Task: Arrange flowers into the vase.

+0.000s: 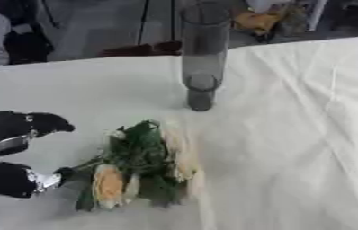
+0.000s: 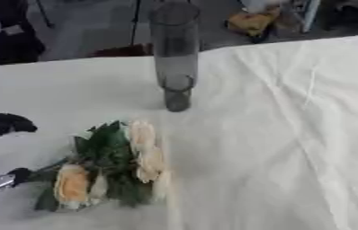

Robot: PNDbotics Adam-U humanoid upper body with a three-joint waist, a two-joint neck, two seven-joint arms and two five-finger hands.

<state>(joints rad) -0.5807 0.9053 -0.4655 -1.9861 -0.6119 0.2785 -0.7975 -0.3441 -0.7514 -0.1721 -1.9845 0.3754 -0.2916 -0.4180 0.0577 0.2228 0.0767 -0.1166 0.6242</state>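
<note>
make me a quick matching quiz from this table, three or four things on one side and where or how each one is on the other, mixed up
Things:
1. vase
2. flowers
3. left hand
4. tablecloth

Descriptions:
A. lying on the table, cream blooms with green leaves
B. white, creased, covering the table
C. black and silver, at the left edge beside the stems
D. standing upright, dark and see-through, no flowers in it

Pairs: 1-D, 2-A, 3-C, 4-B

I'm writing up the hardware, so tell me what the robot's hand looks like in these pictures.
Only the left hand shows, at the left edge. It is mostly black, with rounded black finger parts and shiny silver metal pieces at the joints. No cables or markings can be made out. The right hand is out of view.
</note>
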